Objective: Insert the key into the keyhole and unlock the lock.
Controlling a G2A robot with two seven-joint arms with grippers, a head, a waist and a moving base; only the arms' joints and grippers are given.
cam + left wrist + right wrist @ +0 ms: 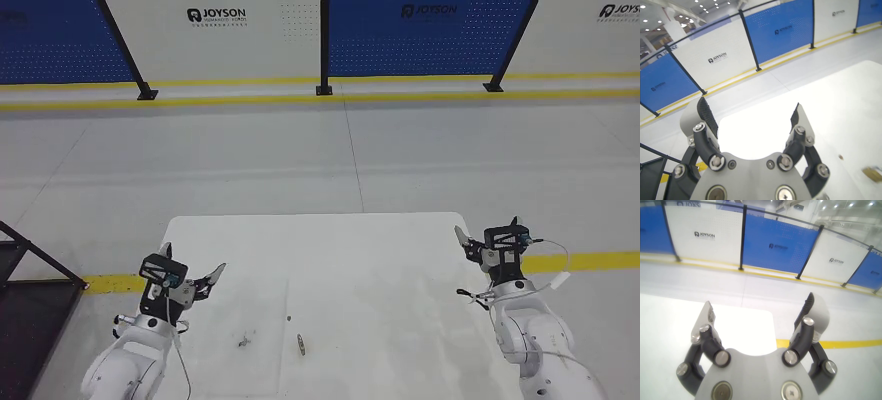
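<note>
The lock (871, 173) looks brassy metal, the table (380, 270) smooth and matt.

1. We record a pale grey floor (300, 160), smooth and crossed by thin seam lines.
2. Along the far side we note a fence of blue panels (60, 40) alternating with white perforated panels (220, 40), carried on black posts (324, 50) with flat feet.
3. Two yellow lines (250, 100) run on the floor at the foot of the fence. A further yellow stripe (600, 262) shows on either side of the table.
4. The table (350, 250) is white, with rounded corners.
5. A black metal frame (45, 262) stands near the table's left end.
6. We observe round ceiling lights (645, 20), lit, beyond the fence.
</note>
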